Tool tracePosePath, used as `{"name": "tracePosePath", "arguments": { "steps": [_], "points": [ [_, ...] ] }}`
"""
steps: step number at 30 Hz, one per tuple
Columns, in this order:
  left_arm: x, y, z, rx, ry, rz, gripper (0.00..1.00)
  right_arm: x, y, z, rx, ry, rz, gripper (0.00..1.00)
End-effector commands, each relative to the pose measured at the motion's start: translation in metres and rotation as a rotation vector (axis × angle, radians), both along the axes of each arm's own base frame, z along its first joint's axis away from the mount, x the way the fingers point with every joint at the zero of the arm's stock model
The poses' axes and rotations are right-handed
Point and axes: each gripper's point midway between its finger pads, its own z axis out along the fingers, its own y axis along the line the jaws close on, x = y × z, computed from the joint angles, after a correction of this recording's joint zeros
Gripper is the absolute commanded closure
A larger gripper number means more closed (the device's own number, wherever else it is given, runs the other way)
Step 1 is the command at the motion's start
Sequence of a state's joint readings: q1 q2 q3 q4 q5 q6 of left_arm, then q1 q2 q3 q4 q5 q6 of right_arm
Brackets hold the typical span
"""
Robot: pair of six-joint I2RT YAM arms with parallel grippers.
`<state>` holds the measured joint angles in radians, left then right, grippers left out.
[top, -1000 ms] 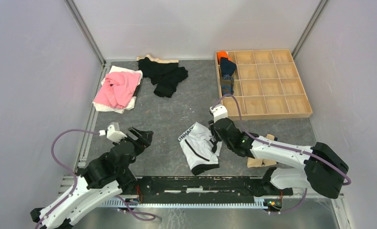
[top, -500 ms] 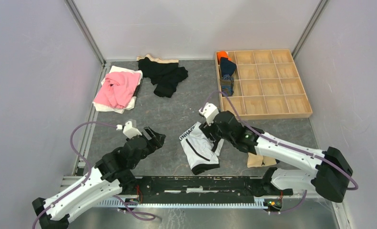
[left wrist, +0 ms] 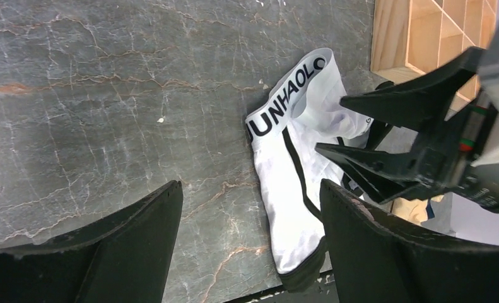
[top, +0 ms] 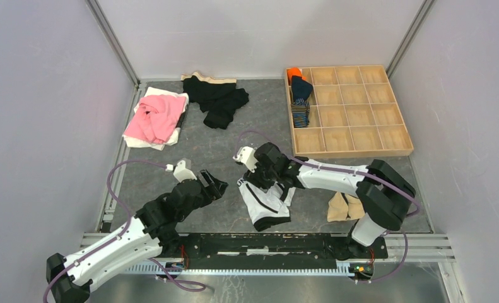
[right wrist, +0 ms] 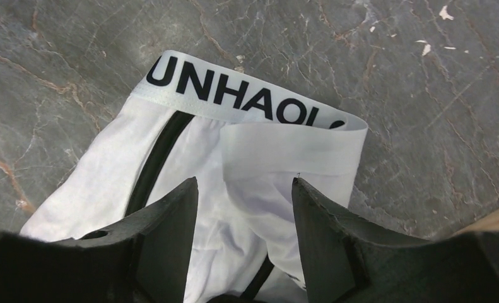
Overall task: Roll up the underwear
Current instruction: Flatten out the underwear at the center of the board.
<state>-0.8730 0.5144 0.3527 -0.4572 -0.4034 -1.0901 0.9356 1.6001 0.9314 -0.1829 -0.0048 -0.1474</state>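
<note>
Rolling has not begun on the white briefs (top: 267,203): they lie crumpled and unrolled at the near middle of the table (top: 221,148). The left tool (top: 214,183) hangs just left of them, jaws apart, empty. The right tool (right wrist: 243,183) sits over the waistband, jaws apart, gripping nothing. One tan piece (top: 344,207) lies by the near right edge, unrolled. Far right corner: one wooden tray (top: 360,153) with three rolls (top: 301,95) in its left column, done, I judge. Far left: one pink garment (top: 153,117). Far middle: black heap (top: 218,98), count unclear.
</note>
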Motion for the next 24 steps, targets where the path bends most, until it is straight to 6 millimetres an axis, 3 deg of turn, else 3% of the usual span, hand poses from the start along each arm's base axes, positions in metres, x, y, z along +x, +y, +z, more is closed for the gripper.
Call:
{"name": "tracePosePath", "arguments": {
  "steps": [1, 7, 12, 15, 17, 24],
  "points": [
    [0.001, -0.006, 0.000, 0.009, -0.033, -0.049, 0.16, 0.008, 0.023, 0.006, 0.029, -0.017, 0.063, 0.38],
    [0.001, -0.007, -0.001, 0.015, -0.030, -0.050, 0.16, 0.018, 0.024, -0.006, 0.006, -0.030, 0.029, 0.43],
    [0.001, -0.005, -0.002, 0.021, -0.028, -0.046, 0.16, 0.026, 0.016, -0.007, -0.011, -0.060, -0.034, 0.74],
    [0.001, -0.003, -0.004, 0.026, -0.028, -0.040, 0.16, 0.024, 0.013, 0.008, 0.036, -0.084, -0.051, 0.94],
    [0.001, -0.004, -0.005, 0.024, -0.028, -0.041, 0.16, 0.025, 0.008, 0.022, 0.062, -0.113, -0.080, 1.00],
    [0.006, -0.008, -0.003, 0.043, -0.050, -0.057, 0.15, 0.023, -0.012, 0.091, 0.197, -0.206, -0.177, 1.00]
  ]
}}
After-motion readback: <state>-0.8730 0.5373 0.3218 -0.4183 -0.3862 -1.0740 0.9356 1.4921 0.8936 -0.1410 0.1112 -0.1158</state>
